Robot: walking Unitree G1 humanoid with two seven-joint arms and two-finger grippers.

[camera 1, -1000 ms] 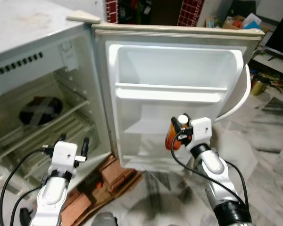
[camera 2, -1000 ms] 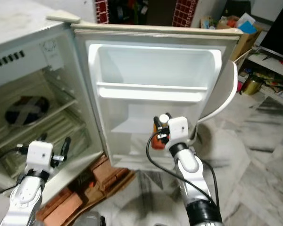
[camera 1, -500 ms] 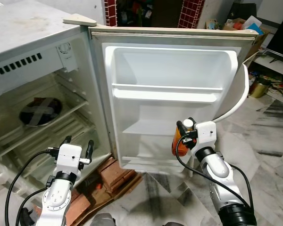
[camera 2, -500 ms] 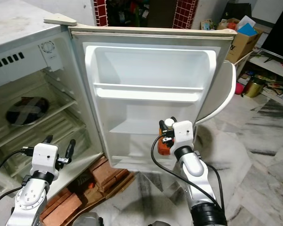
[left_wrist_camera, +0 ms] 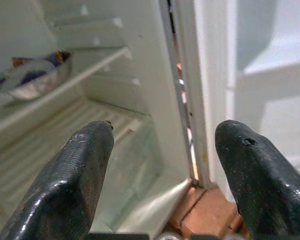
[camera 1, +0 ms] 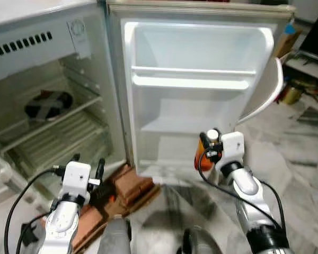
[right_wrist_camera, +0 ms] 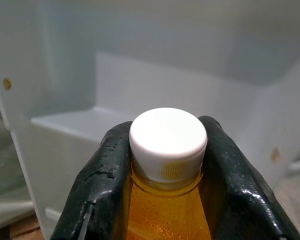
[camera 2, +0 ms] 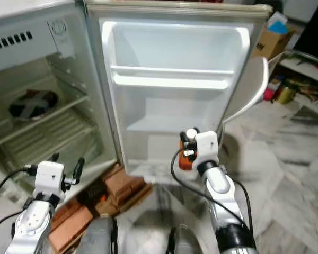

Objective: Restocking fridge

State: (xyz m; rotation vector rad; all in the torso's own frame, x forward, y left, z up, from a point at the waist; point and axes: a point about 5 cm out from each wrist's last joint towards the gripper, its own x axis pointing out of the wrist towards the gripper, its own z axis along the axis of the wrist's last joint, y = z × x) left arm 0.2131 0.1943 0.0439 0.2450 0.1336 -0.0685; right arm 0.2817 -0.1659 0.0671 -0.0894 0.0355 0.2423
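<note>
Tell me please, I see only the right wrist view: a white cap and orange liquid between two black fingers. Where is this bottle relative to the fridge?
Observer: The right pincer holds the bottle upright in front of the open door, low, near its bottom shelf.
Operator: Is something already in the door shelves?
Observer: No, the upper shelf and the lower one look bare.
Operator: And the left arm?
Observer: The left pincer is open, holding nothing, low before the fridge body.
Operator: Is the fridge inside also without food?
Observer: One wrapped item lies on a wire shelf inside.
</note>
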